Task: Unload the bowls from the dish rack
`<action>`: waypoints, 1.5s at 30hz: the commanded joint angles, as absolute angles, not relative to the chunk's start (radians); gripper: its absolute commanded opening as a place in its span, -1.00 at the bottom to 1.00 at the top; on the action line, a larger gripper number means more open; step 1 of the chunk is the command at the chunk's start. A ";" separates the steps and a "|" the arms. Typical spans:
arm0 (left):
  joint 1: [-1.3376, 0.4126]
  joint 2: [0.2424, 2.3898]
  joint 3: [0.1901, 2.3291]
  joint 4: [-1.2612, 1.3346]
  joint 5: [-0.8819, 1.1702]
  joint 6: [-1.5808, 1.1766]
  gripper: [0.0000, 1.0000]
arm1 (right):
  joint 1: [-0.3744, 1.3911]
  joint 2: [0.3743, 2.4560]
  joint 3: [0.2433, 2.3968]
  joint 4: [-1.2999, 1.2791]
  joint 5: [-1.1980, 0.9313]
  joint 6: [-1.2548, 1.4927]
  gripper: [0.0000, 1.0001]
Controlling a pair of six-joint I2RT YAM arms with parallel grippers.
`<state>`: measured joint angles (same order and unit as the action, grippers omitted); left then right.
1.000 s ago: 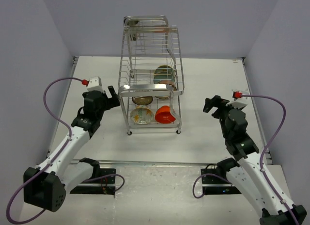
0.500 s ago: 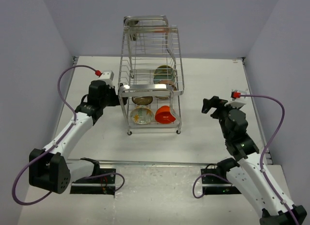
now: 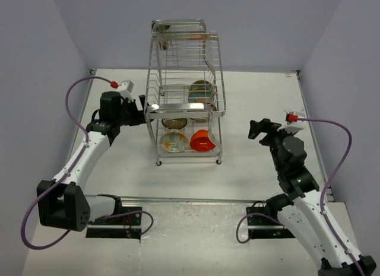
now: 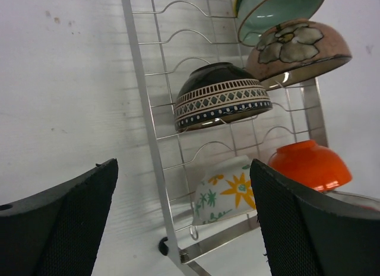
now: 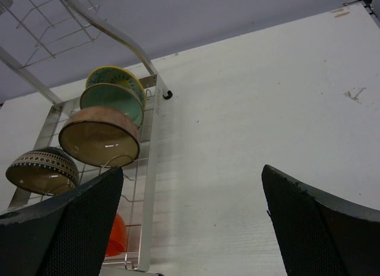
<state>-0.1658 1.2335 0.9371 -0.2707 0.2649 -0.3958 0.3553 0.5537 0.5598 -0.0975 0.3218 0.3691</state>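
We locate the dish rack at upper centre of the top view, with the bowls in its lower tier. The left gripper, beside the rack's left edge, and the right gripper, mid-right, are both spread wide and empty.

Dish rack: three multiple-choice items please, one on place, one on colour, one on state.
1. Where is the orange bowl?
A) on the table
B) on the dish rack's lower tier
C) between fingers
2. The bowl beside it is?
A) white with yellow flowers
B) plain blue
C) purple
3. The left gripper is?
A) shut on a bowl
B) open, empty
C) shut, empty
Answers: 1 B, it sits inside the rack's wires; 2 A, the flowered bowl shows in the left wrist view; 3 B, its fingers stand wide apart.
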 commanded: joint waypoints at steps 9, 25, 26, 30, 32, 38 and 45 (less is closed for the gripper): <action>-0.051 1.269 0.734 0.208 0.806 -1.213 0.77 | 0.359 0.517 0.554 -0.098 0.307 0.360 0.98; -0.072 1.129 0.591 0.337 0.532 -1.732 0.63 | 0.359 0.485 0.545 -0.083 0.287 0.356 0.98; -0.089 1.144 0.604 0.333 0.526 -1.753 0.60 | 0.359 0.476 0.543 -0.080 0.281 0.354 0.98; -0.144 1.178 0.652 0.299 0.430 -1.776 0.54 | 0.359 0.459 0.535 -0.069 0.276 0.348 0.98; -0.175 1.216 0.667 0.318 0.420 -1.802 0.51 | 0.359 0.456 0.532 -0.066 0.275 0.348 0.98; -0.230 1.308 0.678 0.383 0.410 -1.853 0.35 | 0.359 0.453 0.526 -0.058 0.278 0.342 0.98; -0.235 1.322 0.689 0.339 0.365 -1.822 0.38 | 0.359 0.414 0.502 -0.028 0.261 0.331 0.98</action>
